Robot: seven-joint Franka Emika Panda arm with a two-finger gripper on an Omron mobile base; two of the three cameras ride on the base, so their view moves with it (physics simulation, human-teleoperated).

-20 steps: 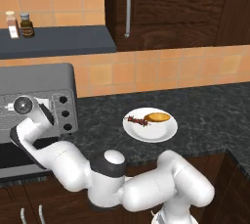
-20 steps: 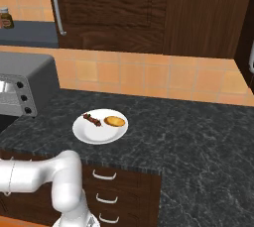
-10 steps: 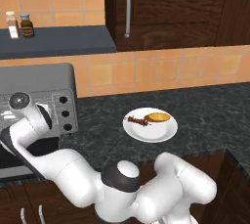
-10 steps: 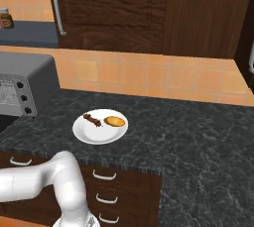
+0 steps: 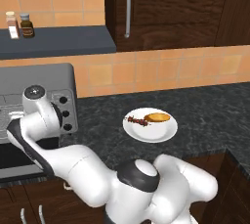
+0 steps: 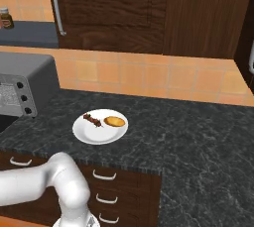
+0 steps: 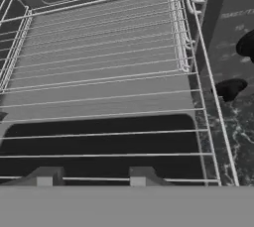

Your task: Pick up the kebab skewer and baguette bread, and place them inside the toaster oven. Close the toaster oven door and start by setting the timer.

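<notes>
Toaster oven, boxy grey metal, far left on speckled black counter; wire rack bare. Right of it, round white plate holding kebab skewer beside golden oval baguette bread. Gripper over rack; fingertips wide apart, grip unclear.

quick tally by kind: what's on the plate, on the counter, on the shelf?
Kebab skewer: 1, on the plate
Baguette bread: 1, on the plate
Plate: 1, on the counter
Toaster oven: 1, on the counter
Bottles on the shelf: 2, one pale, one dark
Total: 6
</notes>
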